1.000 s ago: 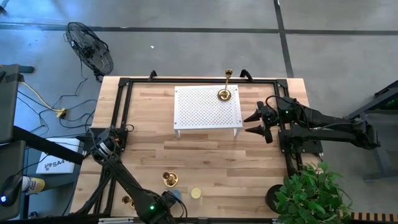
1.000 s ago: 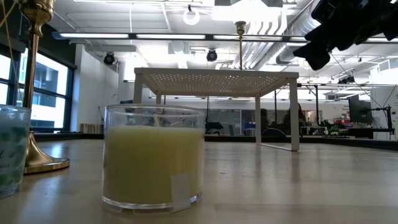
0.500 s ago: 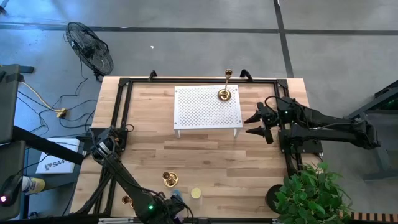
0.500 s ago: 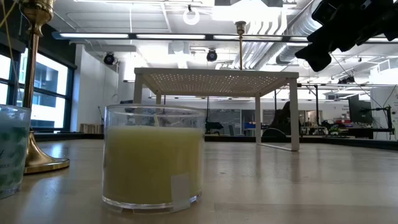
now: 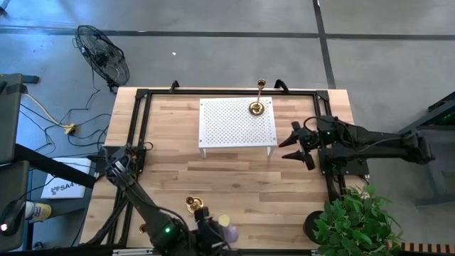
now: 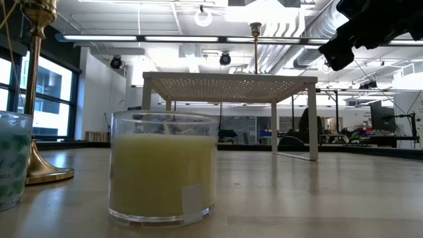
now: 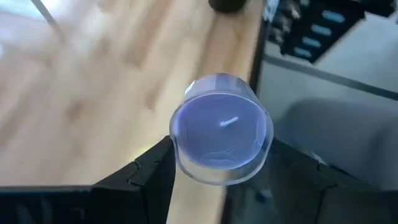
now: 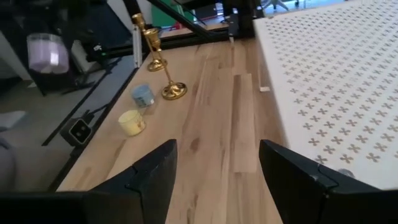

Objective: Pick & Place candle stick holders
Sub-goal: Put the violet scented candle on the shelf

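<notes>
Candlestick holders, three: one (image 5: 259,104) atop white rack (image 5: 237,122), two (image 8: 174,89) (image 8: 153,56) on counter (image 5: 242,181) near front edge. Left hand (image 7: 221,158) clasping lavender candle jar (image 7: 221,129); right hand (image 5: 291,146) released, beside rack.

Shiny brass candle stick holders (image 8: 163,65), pale matt wooden table (image 5: 234,178).

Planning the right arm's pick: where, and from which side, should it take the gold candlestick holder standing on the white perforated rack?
Probably the slim stem of the candlestick holder, about mid-height, coming in level from the side of the white rack where the open right end effector waits. It stands upright, and its flared base sits flat with little to pinch.
</notes>
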Available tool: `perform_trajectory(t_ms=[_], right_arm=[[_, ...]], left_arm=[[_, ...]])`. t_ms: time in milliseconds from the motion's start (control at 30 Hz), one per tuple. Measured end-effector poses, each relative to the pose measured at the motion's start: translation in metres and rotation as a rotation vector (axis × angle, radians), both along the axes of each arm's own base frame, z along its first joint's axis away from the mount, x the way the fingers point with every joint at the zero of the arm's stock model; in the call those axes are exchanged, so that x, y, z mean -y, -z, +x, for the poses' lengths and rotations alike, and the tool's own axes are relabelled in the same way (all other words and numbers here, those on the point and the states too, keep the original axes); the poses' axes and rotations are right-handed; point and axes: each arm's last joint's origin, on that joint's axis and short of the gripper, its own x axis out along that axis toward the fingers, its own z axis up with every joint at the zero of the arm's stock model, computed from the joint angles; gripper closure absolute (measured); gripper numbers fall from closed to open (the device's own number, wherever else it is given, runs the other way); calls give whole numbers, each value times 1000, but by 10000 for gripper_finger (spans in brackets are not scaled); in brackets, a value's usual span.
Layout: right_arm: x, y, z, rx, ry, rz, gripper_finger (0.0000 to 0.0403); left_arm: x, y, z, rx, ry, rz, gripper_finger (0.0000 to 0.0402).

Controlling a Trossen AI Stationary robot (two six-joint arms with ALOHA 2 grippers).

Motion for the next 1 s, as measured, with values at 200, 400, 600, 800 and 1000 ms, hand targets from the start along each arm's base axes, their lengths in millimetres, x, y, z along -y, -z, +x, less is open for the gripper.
perform_trajectory(t_ms=[200,400,600,800,1000], right_arm=[[-9,-7,3,67,-69,20,180],[-19,-16,5,164,-124,11,180],[-28,-13,8,145,-122,-28,174],[-35,-4,19,99,-91,-102,158],[-42,-3,33,145,-119,-156,155]], left_arm=[[-27,-5,17,-37,20,134,196],[-65,-11,44,-58,-3,213,196],[-99,-10,61,-131,18,300,196],[-129,-15,74,-170,30,358,196],[-157,-14,86,-214,53,350,195]])
